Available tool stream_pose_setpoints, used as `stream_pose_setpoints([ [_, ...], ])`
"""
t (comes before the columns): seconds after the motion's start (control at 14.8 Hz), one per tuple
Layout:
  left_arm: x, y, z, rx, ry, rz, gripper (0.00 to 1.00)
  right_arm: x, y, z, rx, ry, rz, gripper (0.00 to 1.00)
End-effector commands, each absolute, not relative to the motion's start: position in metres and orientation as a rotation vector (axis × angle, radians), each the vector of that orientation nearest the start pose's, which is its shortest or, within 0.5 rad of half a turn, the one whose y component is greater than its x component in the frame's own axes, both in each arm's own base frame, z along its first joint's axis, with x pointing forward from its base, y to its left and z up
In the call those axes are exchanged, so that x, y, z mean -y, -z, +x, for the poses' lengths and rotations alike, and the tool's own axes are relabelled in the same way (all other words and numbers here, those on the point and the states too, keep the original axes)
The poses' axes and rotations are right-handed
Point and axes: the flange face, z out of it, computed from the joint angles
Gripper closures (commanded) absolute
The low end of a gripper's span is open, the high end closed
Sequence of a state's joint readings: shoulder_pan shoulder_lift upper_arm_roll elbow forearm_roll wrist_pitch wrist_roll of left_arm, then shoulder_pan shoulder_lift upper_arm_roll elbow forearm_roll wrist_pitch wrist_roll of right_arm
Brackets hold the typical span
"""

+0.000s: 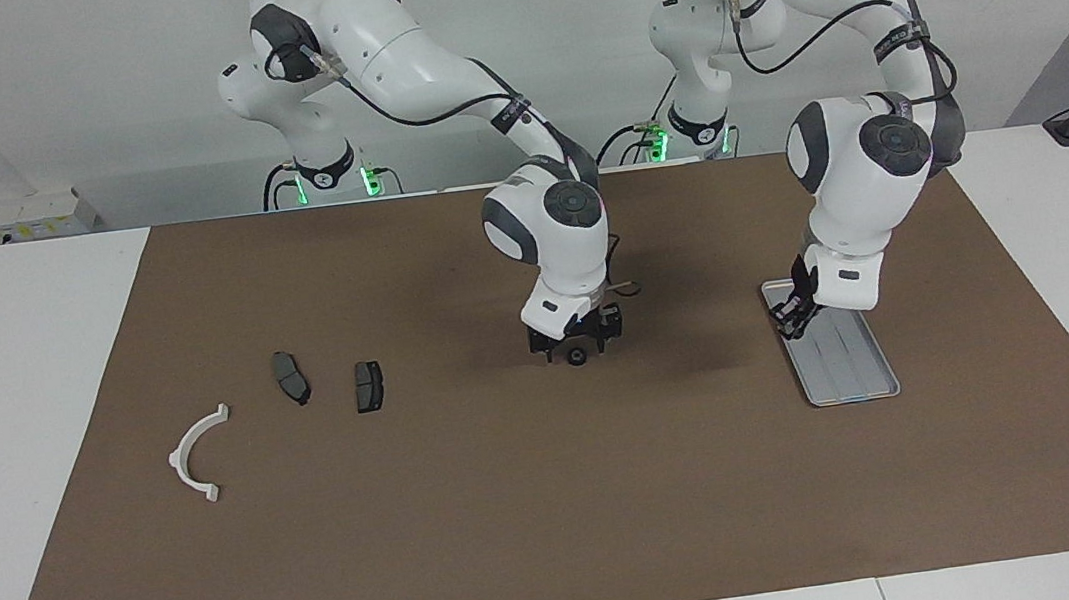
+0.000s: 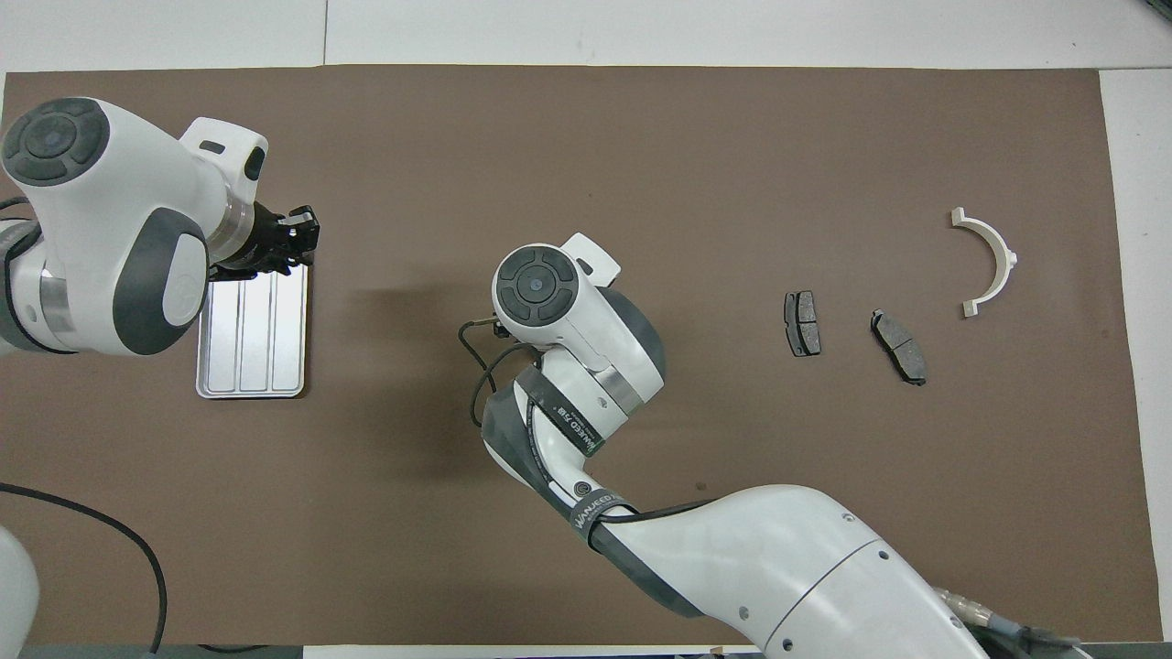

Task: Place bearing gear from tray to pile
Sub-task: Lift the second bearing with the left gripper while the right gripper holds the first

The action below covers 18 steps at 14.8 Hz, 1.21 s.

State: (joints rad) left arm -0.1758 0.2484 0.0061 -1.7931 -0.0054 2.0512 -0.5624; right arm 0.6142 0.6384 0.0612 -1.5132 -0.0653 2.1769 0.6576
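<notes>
Facing view first, what is the right gripper doing?

— It hangs at centre frame, low over the brown mat, with a small dark round gear between its fingertips. The fingers look closed on the gear; whether the gear touches the mat I cannot tell. In the overhead view the arm's own wrist covers both.

— And the left gripper?

— Right of centre, over the upper end of the tray, fingers pointing down. How wide they stand I cannot tell. In the overhead view that gripper sits at the upper edge of the tray, in the left part of the frame.

— The pile?

— Left part of the facing view: two dark pads side by side, apart from each other, and a white curved bracket lower left of them. All three lie well apart from the gear.

— Any writing?

— A black band on the right arm carries white lettering, too small to read surely.
</notes>
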Motion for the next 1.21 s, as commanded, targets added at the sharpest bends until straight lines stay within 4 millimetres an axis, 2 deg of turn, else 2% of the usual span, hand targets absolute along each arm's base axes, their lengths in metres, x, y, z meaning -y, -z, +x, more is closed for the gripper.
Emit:
stream_pose_setpoints([
  [0.0, 0.106, -0.418, 0.617, 0.636, 0.015, -3.099, 1.00, -0.437, -0.292, 0.555, 0.063, 0.060, -3.122, 0.09],
  [0.07, 0.107, -0.417, 0.617, 0.642, 0.013, -3.101, 1.00, -0.437, -0.292, 0.555, 0.060, 0.059, -3.121, 0.14],
  [0.27, 0.107, -0.417, 0.617, 0.644, 0.015, -3.103, 1.00, -0.436, -0.291, 0.555, 0.058, 0.061, -3.121, 0.16],
  [0.47, 0.108, -0.417, 0.617, 0.646, 0.012, -3.102, 1.00, -0.434, -0.285, 0.551, 0.058, 0.072, -3.115, 0.33],
  [0.61, 0.108, -0.418, 0.617, 0.644, 0.017, -3.103, 1.00, -0.433, -0.282, 0.550, 0.060, 0.071, -3.116, 0.51],
  [0.67, 0.108, -0.417, 0.617, 0.644, 0.015, -3.103, 1.00, -0.434, -0.281, 0.548, 0.062, 0.068, -3.116, 0.69],
  [0.74, 0.109, -0.418, 0.617, 0.645, 0.016, -3.104, 1.00, -0.434, -0.281, 0.548, 0.060, 0.065, -3.119, 1.00],
  [0.94, 0.110, -0.417, 0.617, 0.651, 0.014, -3.112, 1.00, -0.436, -0.294, 0.550, 0.058, 0.041, -3.134, 1.00],
  [1.08, 0.122, -0.419, 0.617, 0.643, 0.023, -3.118, 1.00, -0.424, -0.324, 0.563, 0.046, 0.054, -3.138, 1.00],
  [1.15, 0.139, -0.421, 0.615, 0.638, 0.030, -3.122, 1.00, -0.407, -0.345, 0.575, 0.029, 0.067, -3.135, 1.00],
])
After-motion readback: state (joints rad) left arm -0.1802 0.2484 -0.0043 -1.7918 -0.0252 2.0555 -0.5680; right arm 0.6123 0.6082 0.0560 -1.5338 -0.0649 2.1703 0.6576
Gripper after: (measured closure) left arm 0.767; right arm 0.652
